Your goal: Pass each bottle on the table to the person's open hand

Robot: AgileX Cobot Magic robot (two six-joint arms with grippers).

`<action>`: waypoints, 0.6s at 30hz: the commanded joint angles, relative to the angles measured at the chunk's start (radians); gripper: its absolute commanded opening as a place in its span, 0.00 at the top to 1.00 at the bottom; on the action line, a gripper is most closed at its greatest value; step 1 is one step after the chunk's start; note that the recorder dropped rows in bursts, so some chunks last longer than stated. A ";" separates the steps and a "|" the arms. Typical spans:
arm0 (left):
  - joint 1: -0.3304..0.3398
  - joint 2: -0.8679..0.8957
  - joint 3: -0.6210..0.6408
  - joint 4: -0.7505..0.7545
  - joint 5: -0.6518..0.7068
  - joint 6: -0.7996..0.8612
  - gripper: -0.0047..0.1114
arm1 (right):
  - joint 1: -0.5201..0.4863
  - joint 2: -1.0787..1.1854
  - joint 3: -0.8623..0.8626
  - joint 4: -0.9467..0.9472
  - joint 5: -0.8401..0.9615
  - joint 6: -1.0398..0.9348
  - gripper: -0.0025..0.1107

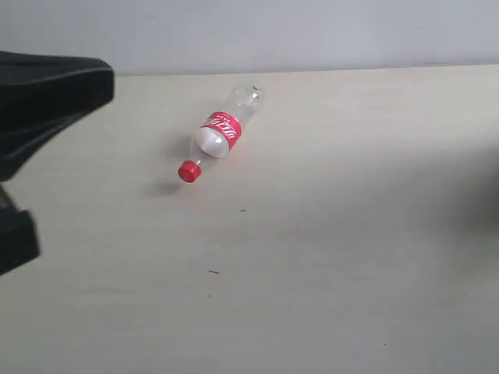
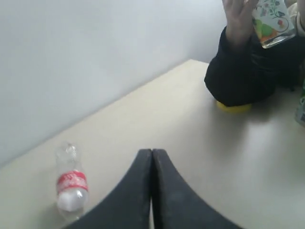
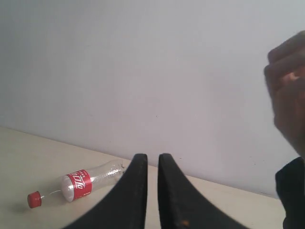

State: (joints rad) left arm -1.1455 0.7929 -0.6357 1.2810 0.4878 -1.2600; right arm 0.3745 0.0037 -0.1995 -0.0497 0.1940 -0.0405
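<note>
A clear bottle with a red label (image 1: 222,128) lies on its side on the beige table (image 1: 327,257), its red cap (image 1: 189,171) pointing to the near left. It also shows in the left wrist view (image 2: 71,183) and the right wrist view (image 3: 83,183). My left gripper (image 2: 152,151) is shut on nothing and is off to one side of this bottle. My right gripper (image 3: 152,156) has a narrow gap between its fingers, with nothing in it. The person's hand (image 2: 238,19) is raised and holds a clear bottle with a green leaf label (image 2: 271,21).
The left arm's black body (image 1: 47,93) fills the left edge of the exterior view. The person's dark sleeve (image 2: 243,76) rests on the table over something yellow (image 2: 233,107). Part of another bottle (image 2: 301,107) shows at that view's edge. A plain wall runs behind the table.
</note>
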 commanded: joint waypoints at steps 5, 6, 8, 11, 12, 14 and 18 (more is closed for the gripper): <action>-0.003 -0.130 0.040 -0.080 0.087 0.570 0.96 | -0.004 -0.004 0.002 -0.001 0.000 -0.009 0.89; -0.003 -0.134 0.046 -0.104 0.117 0.642 0.96 | -0.004 -0.004 0.002 -0.001 0.000 -0.009 0.89; -0.003 -0.137 0.058 -0.161 0.166 0.801 0.96 | -0.004 -0.004 0.002 -0.001 0.000 -0.009 0.89; -0.003 -0.137 0.075 -0.268 0.254 1.082 0.96 | -0.004 -0.004 0.002 -0.001 0.000 -0.009 0.89; -0.003 -0.137 0.078 -0.304 0.284 1.179 0.96 | -0.004 -0.004 0.002 -0.001 0.000 -0.009 0.89; -0.003 -0.137 0.080 -0.394 0.348 1.298 0.96 | -0.004 -0.004 0.002 -0.001 0.000 -0.009 0.89; -0.003 -0.142 0.080 -0.537 0.393 1.222 0.96 | -0.004 -0.004 0.002 -0.001 0.000 -0.009 0.89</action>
State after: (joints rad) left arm -1.1455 0.6620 -0.5581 0.8351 0.8503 -0.0086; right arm 0.3745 0.0037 -0.1995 -0.0497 0.1940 -0.0405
